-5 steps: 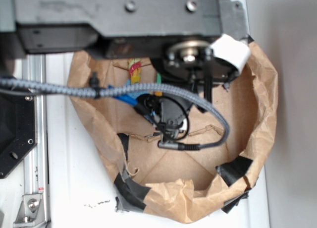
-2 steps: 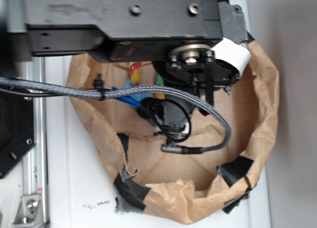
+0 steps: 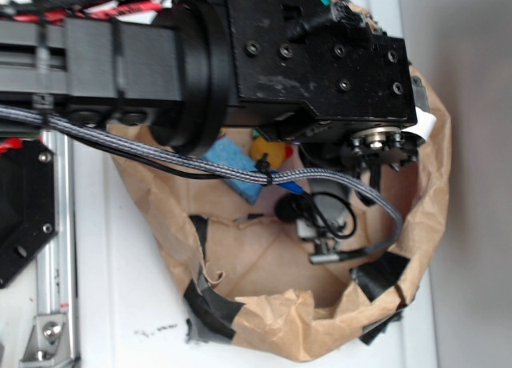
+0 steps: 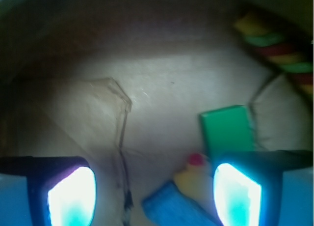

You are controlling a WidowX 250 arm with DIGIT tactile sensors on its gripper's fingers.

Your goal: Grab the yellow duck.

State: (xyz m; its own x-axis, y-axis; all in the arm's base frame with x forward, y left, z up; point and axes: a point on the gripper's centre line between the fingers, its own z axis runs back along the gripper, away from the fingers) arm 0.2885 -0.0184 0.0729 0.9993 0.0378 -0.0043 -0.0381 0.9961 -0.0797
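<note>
The gripper [image 4: 154,196] hangs with fingers [image 4: 235,196] spread wide, holding nothing. The yellow duck [image 4: 196,179] sits beside the right finger, touching a blue block [image 4: 169,209], a green block [image 4: 226,130] just behind.

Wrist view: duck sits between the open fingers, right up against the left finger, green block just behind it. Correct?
Not quite. In the wrist view the yellow duck sits against the finger on the right side of the frame, not the left one. The rest holds: the gripper is open and the green block lies just behind the duck.
</note>
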